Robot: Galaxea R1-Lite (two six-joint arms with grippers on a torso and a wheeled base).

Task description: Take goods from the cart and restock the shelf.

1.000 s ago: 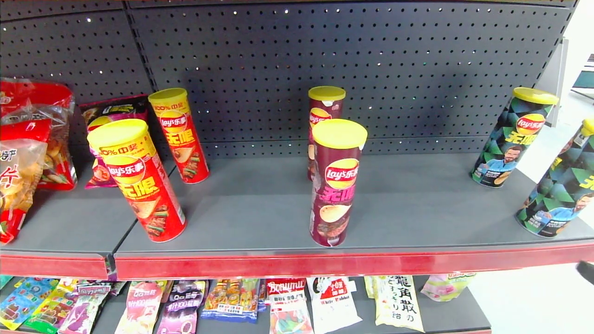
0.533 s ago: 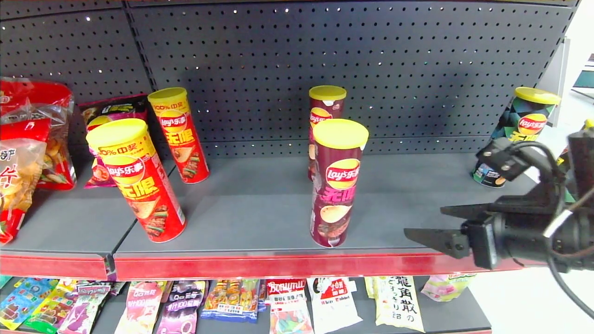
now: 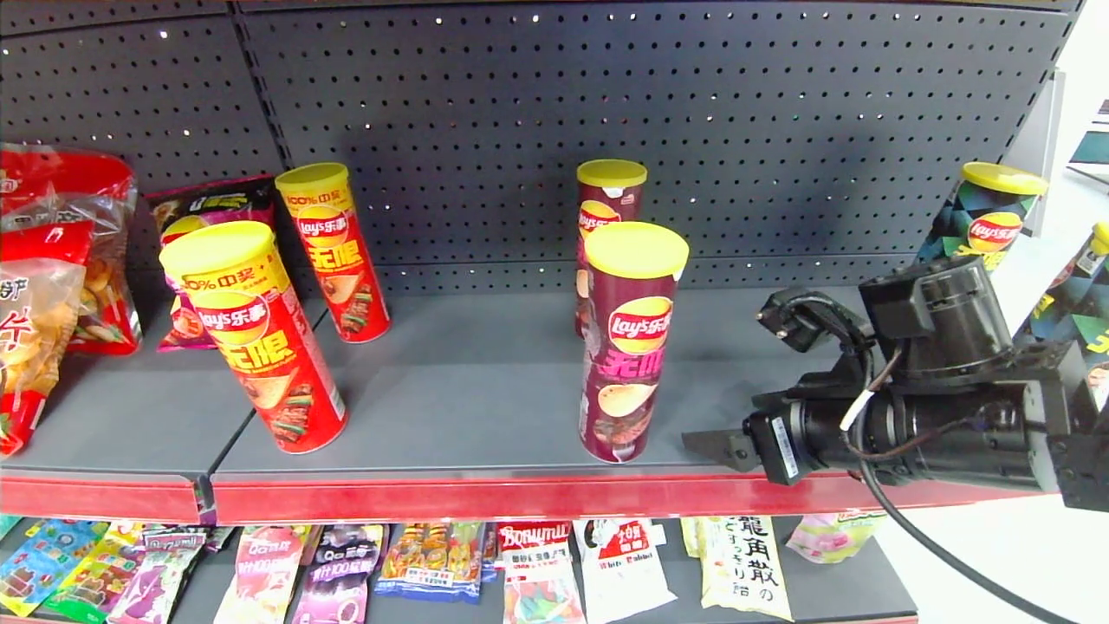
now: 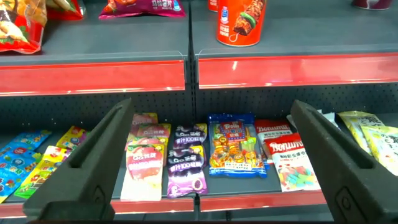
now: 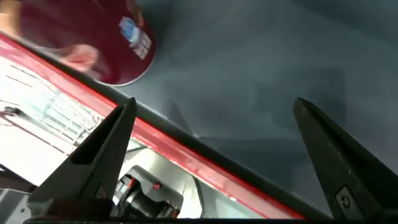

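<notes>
Right gripper (image 5: 214, 107) wide apart beside maroon can (image 3: 631, 347); left gripper (image 4: 211, 106) agape before lower-shelf sweets (image 4: 236, 146).

The right gripper (image 3: 723, 426), jaws apart, has entered from the right and advanced leftward along the front edge of the shelf (image 3: 520, 496). Its tip now lies near the front maroon chip can (image 3: 630, 347). The arm now hides the lower part of the rear green chip can (image 3: 989, 215).
</notes>
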